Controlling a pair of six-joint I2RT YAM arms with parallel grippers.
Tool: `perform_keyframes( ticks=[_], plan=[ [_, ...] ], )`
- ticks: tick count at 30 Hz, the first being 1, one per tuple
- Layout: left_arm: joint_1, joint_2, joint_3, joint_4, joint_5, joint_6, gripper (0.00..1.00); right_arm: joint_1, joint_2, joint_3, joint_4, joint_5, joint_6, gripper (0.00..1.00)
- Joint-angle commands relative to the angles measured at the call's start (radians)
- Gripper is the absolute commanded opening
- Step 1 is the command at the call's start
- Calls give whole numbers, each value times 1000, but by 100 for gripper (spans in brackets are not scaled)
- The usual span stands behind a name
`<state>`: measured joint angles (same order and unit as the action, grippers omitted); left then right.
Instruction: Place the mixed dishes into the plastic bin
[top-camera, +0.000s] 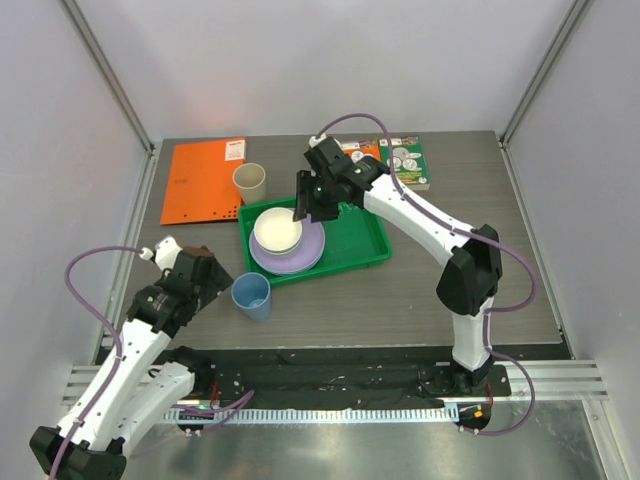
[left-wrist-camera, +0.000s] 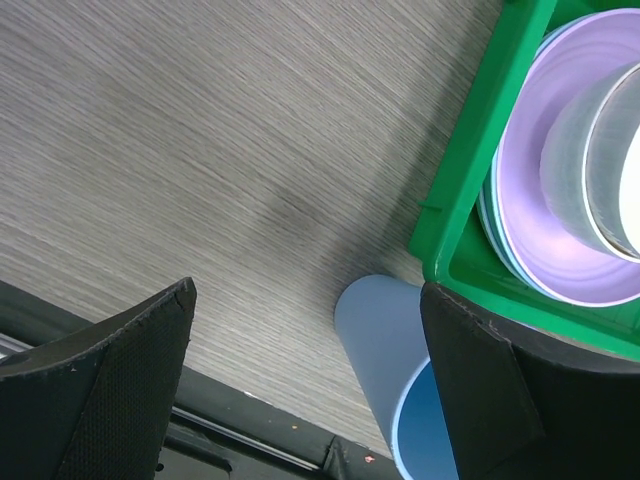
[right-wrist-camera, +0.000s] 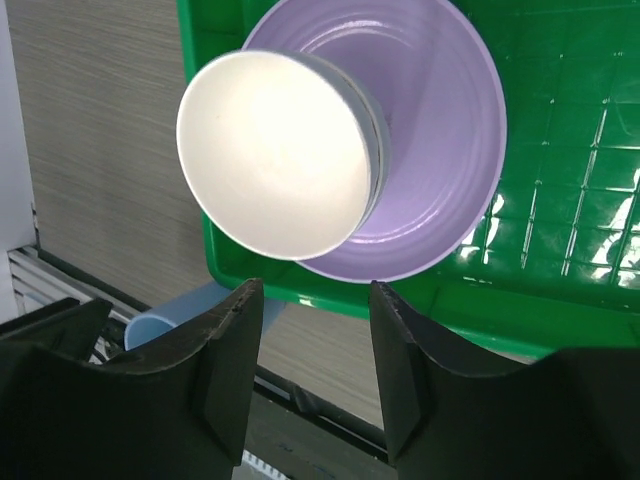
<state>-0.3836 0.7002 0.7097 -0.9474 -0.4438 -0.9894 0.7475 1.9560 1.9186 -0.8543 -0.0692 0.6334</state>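
Note:
The green plastic bin (top-camera: 357, 236) lies mid-table. In it the lilac plate (top-camera: 300, 258) carries the cream bowl (top-camera: 277, 231); a light blue plate rim (left-wrist-camera: 486, 218) shows beneath the lilac plate. My right gripper (top-camera: 303, 206) hovers over the bowl's far side, open and empty (right-wrist-camera: 315, 350). The blue cup (top-camera: 252, 296) stands on the table just outside the bin's near-left corner. My left gripper (top-camera: 207, 277) is open beside it; in the left wrist view the cup (left-wrist-camera: 385, 360) sits between the fingers, close to the right finger (left-wrist-camera: 480, 380). The beige cup (top-camera: 249, 183) stands beyond the bin's far-left corner.
A flat orange folder (top-camera: 203, 180) lies at the back left, touching the beige cup's side. A printed green booklet (top-camera: 407, 162) lies at the back right behind the bin. A black strip (top-camera: 330, 375) runs along the near table edge. Grey walls enclose the table.

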Motion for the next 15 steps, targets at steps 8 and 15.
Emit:
perform_keyframes(
  ticks=[8,15],
  plan=[
    [5,44,-19,44,11,-18,91,269,-135,-187,116,2,-32,59],
    [5,28,-36,65,22,-20,91,325,-100,-205,156,-9,-11,61]
  ],
)
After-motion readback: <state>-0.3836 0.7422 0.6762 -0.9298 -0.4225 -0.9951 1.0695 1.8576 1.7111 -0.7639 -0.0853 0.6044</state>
